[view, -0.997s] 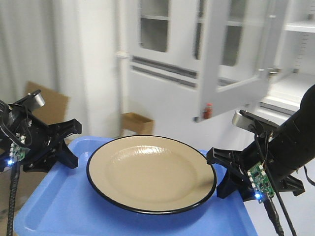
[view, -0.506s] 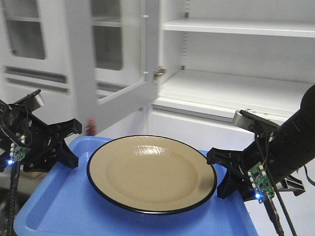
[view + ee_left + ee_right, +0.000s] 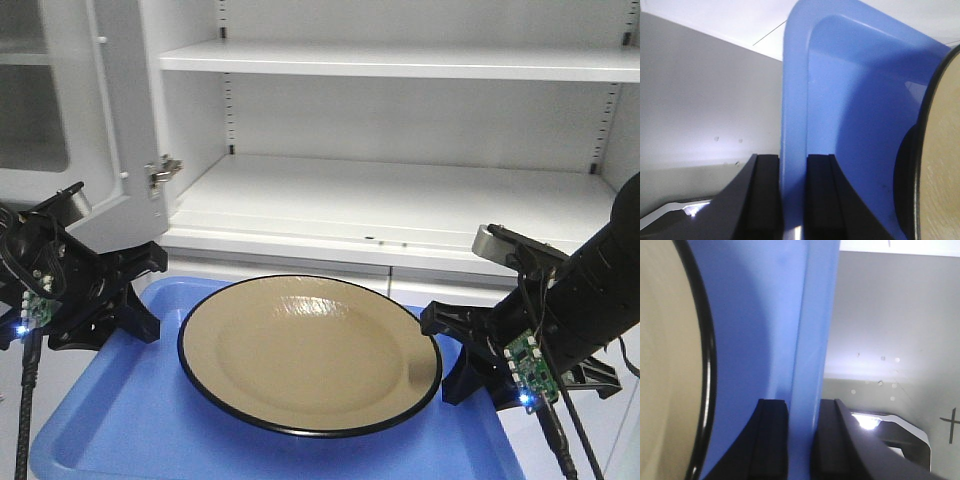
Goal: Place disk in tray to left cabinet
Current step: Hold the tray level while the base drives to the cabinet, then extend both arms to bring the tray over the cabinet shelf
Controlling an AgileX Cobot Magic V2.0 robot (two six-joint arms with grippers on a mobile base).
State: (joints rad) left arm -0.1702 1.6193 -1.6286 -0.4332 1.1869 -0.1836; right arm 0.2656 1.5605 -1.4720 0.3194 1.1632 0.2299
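At tray [image 3: 110, 420] ends: left fingers [image 3: 140, 262], right fingers [image 3: 452, 322] pinch rim.

**Even light, soft close-ups**

The front view is brightly, evenly lit, with a soft sheen seen on the disk [image 3: 310, 350]. Wrist views are blurred at close range; the tray [image 3: 840, 100] is shadowed beside the disk.

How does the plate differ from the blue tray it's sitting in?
The plate is round, glossy tan with a black rim; the tray is rectangular and bright blue. The tray is wider and holds the plate. The left gripper and right gripper clamp the tray's side rims; nothing grips the plate. Both are shallow.
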